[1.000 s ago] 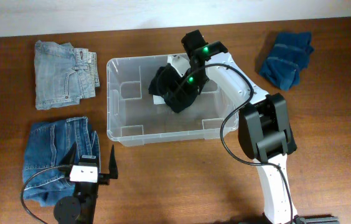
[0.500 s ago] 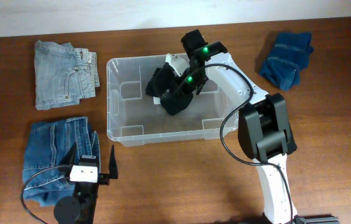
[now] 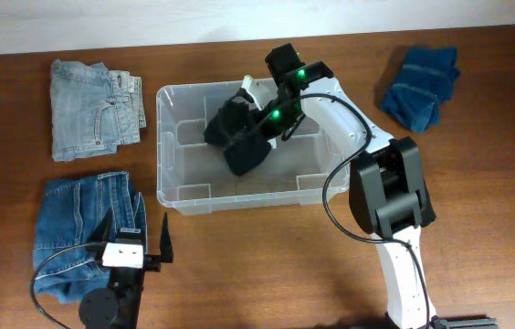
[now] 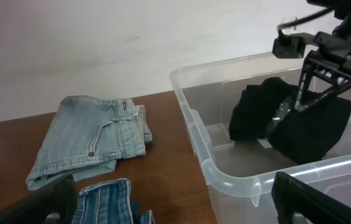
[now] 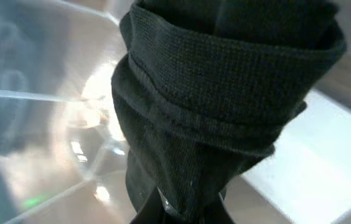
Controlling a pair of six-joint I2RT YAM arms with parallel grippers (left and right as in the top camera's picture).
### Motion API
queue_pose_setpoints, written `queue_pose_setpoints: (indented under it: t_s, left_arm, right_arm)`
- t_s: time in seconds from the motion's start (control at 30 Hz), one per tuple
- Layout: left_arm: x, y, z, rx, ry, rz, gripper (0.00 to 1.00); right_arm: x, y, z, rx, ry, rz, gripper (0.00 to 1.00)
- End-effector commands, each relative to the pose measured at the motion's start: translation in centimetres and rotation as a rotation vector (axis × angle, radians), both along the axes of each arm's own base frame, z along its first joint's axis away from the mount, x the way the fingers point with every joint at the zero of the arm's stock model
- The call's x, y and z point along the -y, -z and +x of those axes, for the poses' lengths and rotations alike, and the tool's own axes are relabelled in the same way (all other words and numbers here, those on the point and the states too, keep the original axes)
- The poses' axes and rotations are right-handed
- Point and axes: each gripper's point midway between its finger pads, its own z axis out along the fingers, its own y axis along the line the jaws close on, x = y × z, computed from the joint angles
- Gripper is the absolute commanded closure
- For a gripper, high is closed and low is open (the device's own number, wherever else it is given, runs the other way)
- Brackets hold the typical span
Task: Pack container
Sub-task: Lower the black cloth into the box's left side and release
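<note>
The container (image 3: 162, 146) is a clear plastic bin in the middle of the table, with a white label (image 5: 312, 162) on its base. Inside it is a black garment (image 3: 232, 135), bunched up. My right gripper (image 3: 263, 126) reaches down into the bin and is shut on the black garment (image 5: 225, 93), which fills the right wrist view above my gripper (image 5: 185, 211). The left wrist view shows the container (image 4: 225, 177) with the black garment (image 4: 306, 124) pinched and partly raised. My left gripper (image 3: 139, 230) rests open near the front left, holding nothing.
Folded light blue jeans (image 3: 93, 108) lie at the back left. Dark blue jeans (image 3: 84, 233) lie at the front left, right beside my left gripper. A crumpled blue garment (image 3: 420, 87) sits at the back right.
My right gripper has shut on the black garment and dragged it a little leftward inside the container. The left arm has not moved.
</note>
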Motion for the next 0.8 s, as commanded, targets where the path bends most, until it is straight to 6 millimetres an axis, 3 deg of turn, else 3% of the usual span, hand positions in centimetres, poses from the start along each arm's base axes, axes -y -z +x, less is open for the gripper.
queue_pose_setpoints:
  t_s: [0.0,0.17,0.27,0.43,0.77]
  left_arm:
    - [-0.1,0.0,0.0,0.004,-0.004,0.02,0.01]
    - [-0.1,0.0,0.0,0.004,-0.005,0.02,0.01]
    - [-0.1,0.0,0.0,0.004,-0.005,0.02,0.01]
    - [-0.1,0.0,0.0,0.004,-0.004,0.02,0.01]
    - [-0.1,0.0,0.0,0.004,-0.004,0.02,0.01]
  right_arm:
    - [-2.8,-2.7,-1.6,-0.117,0.004,0.174,0.96]
    - [-4.9,-5.9,-2.5,-0.193,0.063,0.244,0.96]
    - [-6.5,-6.7,-2.7,-0.277,0.152,0.247,0.96]
    - [-7.6,-4.2,-1.7,-0.272,0.388,0.073,0.96]
    - [-11.0,-3.2,-1.8,-0.191,0.589,-0.019,0.96]
